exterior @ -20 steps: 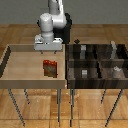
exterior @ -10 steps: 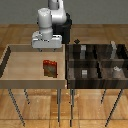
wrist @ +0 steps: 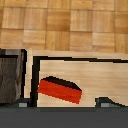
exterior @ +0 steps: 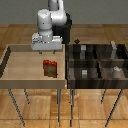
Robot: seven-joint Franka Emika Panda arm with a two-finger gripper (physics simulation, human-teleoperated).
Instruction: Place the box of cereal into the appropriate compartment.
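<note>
Jaws: the gripper [exterior: 47,50] shows two short dark fingers hanging below the white hand, set apart with bare air between them and nothing held. In the wrist view only dark tips show at the picture's edge, and the gap cannot be judged there.

Room: a wooden plank floor [exterior: 100,35] in warm brown runs behind and beneath all the furniture; the wrist view shows the same boards beyond the tray's far rim.

Arm: the white Panda arm [exterior: 52,20] stands at 12 o'clock of the tray, its hand poised above the tray's rear half.

Surfaces: a pale wooden tray table [exterior: 20,62] with raised rims stands on thin metal legs on the exterior view's left. Its floor is plain light wood. Just beside it, at its 3 o'clock, stands a dark compartment organiser [exterior: 95,62] on like legs, split by dividers into several cells. Small grey blocks [exterior: 85,73] sit in some cells; their exact number cannot be told.

Task item: the box of cereal [exterior: 49,69], red-orange with darker markings, stands upright on the tray floor right of centre, at 6 o'clock of the gripper and clear below it, untouched. It is outside every compartment.
</note>
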